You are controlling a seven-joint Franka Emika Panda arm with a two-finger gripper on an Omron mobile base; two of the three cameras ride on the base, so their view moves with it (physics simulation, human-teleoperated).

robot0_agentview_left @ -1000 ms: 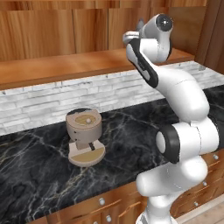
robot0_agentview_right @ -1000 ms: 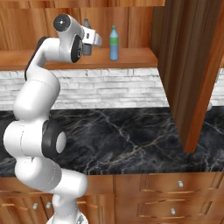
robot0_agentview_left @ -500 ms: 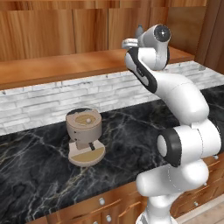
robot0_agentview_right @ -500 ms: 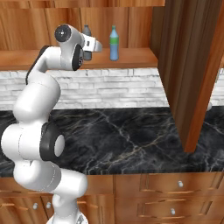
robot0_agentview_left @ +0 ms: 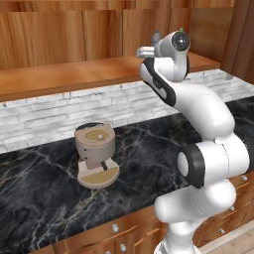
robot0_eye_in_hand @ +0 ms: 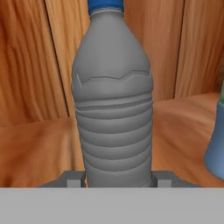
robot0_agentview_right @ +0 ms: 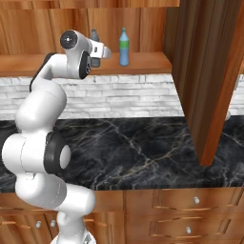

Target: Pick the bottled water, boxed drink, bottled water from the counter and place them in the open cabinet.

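My gripper (robot0_eye_in_hand: 117, 178) is shut on the greyish bottled water (robot0_eye_in_hand: 113, 100), one fingertip on each side of its lower body. The hand (robot0_agentview_right: 97, 50) holds it upright over the cabinet's wooden shelf (robot0_agentview_right: 147, 59), with the bottle's top (robot0_agentview_left: 156, 37) showing above the hand. Whether its base rests on the board is hidden. The blue bottled water (robot0_agentview_right: 124, 46) with a green label stands on the shelf just to the right, and its edge (robot0_eye_in_hand: 216, 144) shows in the hand view. The boxed drink is out of view.
A beige round appliance (robot0_agentview_left: 95, 154) sits on the black marble counter (robot0_agentview_left: 49, 198). The cabinet's open door (robot0_agentview_right: 205, 71) hangs down at the right, over the counter (robot0_agentview_right: 143, 152). Drawers with silver knobs (robot0_agentview_right: 190, 228) run below the counter edge.
The hand has come down a little toward the shelf with the grey bottle still in it. The blue bottle has stayed where it was.
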